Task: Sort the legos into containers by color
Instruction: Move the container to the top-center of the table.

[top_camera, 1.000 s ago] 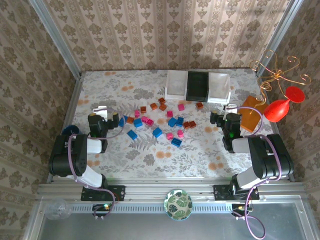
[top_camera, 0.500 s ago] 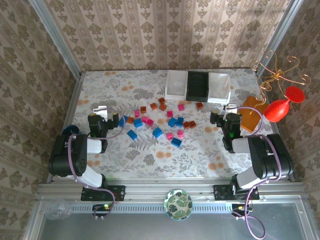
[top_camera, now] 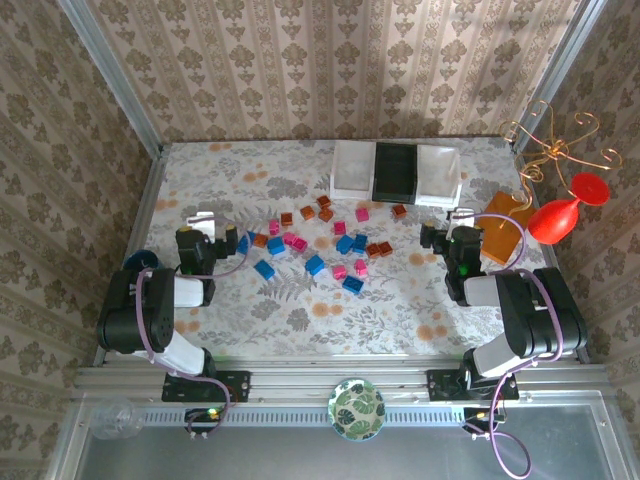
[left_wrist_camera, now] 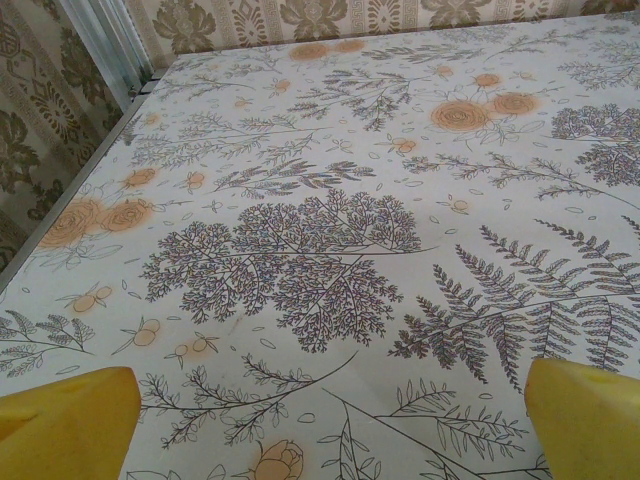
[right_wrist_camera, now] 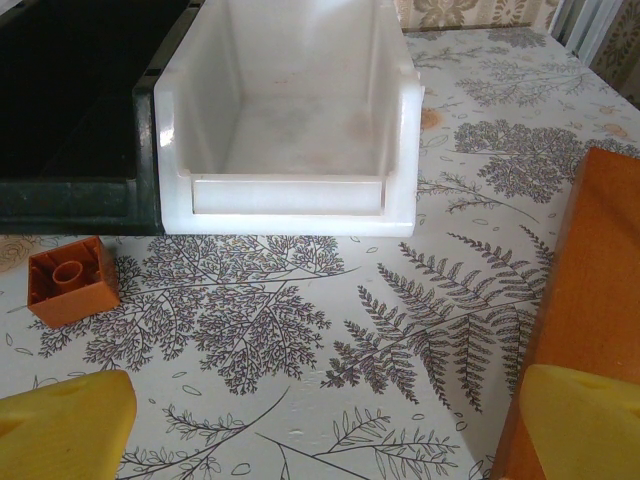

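Note:
The legos lie scattered across the middle of the table: blue ones such as (top_camera: 264, 269), pink ones such as (top_camera: 361, 214), brown-orange ones such as (top_camera: 399, 211). At the back stand the containers in a row: a white tray (top_camera: 348, 170), a black tray (top_camera: 394, 172) and a second white tray (top_camera: 440, 172). My left gripper (top_camera: 208, 232) hovers left of the pile, open over bare cloth (left_wrist_camera: 325, 430). Right of the pile my right gripper (top_camera: 447, 228) is open too (right_wrist_camera: 325, 430), facing the empty white tray (right_wrist_camera: 400, 130), the black tray (right_wrist_camera: 70, 190) and one brown-orange brick (right_wrist_camera: 72, 280).
A large flat orange block (top_camera: 505, 225) lies just right of my right gripper, close to its right finger (right_wrist_camera: 600, 280). A red glass (top_camera: 565, 215) and a gold wire stand (top_camera: 550, 145) sit at the far right. A dark blue cup (top_camera: 140, 262) stands at the left edge.

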